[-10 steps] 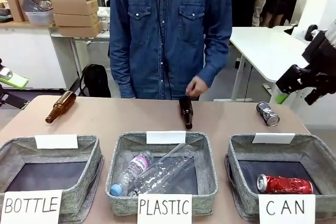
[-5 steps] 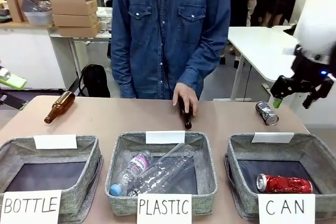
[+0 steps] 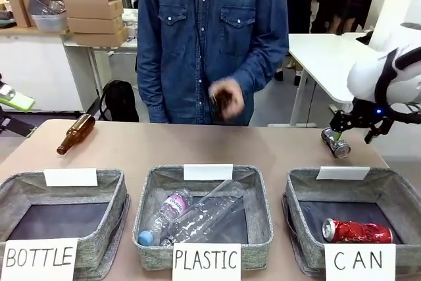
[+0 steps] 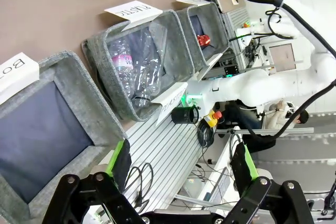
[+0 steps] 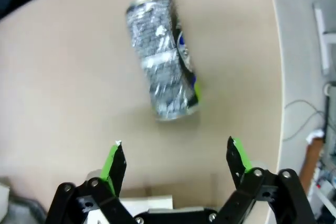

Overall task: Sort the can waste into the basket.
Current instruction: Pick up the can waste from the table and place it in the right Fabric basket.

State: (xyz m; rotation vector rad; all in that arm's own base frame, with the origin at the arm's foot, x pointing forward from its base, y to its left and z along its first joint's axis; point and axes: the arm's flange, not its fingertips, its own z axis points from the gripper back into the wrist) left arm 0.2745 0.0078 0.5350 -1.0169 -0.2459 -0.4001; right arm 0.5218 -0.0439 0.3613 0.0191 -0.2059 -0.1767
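Left gripper (image 4: 181,158): parked off the left edge of the table (image 3: 164,146), jaws spread wide with nothing between them; unmoved over the last second
Brown bottle (image 3: 75,133): lying on the tabletop behind the BOTTLE basket (image 3: 26,179), same spot as before
PLASTIC basket (image 3: 146,215): clear plastic bottles (image 3: 200,218) lying inside, unchanged
Person's hand (image 3: 231,106): a blur at the far middle, raised off the table with what looks like a second brown bottle (image 3: 219,100); that bottle lay behind the PLASTIC basket a second ago and its spot is now bare
Dark can (image 3: 335,143): on its side on the table, behind the CAN basket (image 3: 294,202) and not yet in it; it has not shifted
Right gripper (image 3: 353,135): has dropped from high at the right to just above the dark can; its wrist view shows the jaws apart and empty, the can ahead of the fingertips, not yet between them
Red can (image 3: 355,231): already lying on the CAN basket's dark floor
Meaning for the task: one can sorted, one left; the descent reads as the approach to a grasp, so the next move likely calls for lowering to straddle the can, closing, then carrying it into the CAN basket; lying on its side, the can may roll if nudged
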